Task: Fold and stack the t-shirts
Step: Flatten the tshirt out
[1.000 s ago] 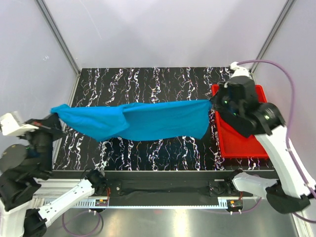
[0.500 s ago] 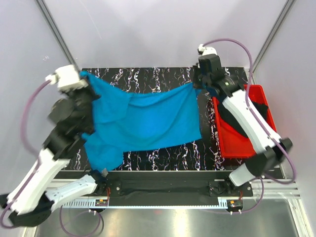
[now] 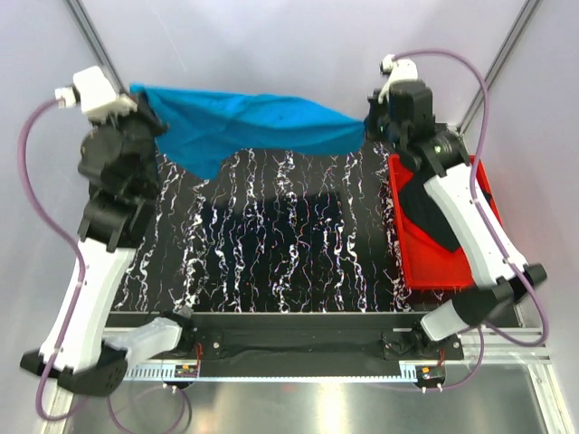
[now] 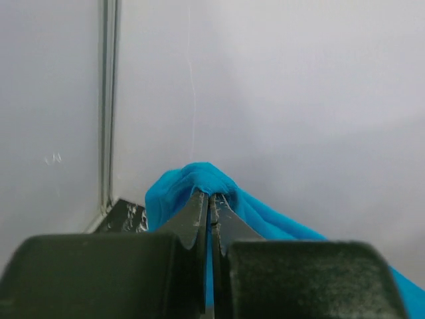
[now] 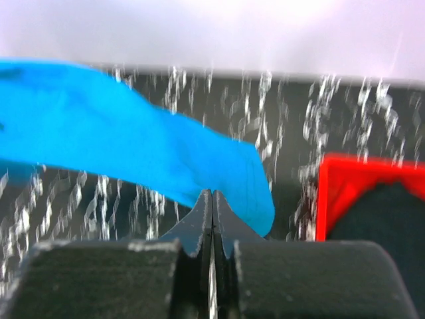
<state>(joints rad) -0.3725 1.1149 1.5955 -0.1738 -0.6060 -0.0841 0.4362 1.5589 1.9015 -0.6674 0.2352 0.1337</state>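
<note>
The sky-blue t-shirt (image 3: 244, 122) hangs stretched in the air over the far edge of the table, held at both ends. My left gripper (image 3: 145, 107) is shut on its left end; in the left wrist view the blue cloth (image 4: 199, 183) bunches over the closed fingertips (image 4: 211, 197). My right gripper (image 3: 369, 125) is shut on its right end, and the cloth (image 5: 133, 146) spreads left of the tips (image 5: 212, 194) in the right wrist view. The black t-shirt (image 3: 434, 212) lies in the red tray (image 3: 407, 262) at the right, and shows in the right wrist view (image 5: 385, 212).
The black marbled tabletop (image 3: 289, 244) lies below the raised shirt. Grey walls and metal posts (image 3: 104, 63) close in the back and sides. The red tray's rim (image 5: 325, 193) sits just right of my right gripper.
Both arms have raised and carried the blue shirt toward the back wall. It went from draped over the table to stretched in the air at the far edge.
</note>
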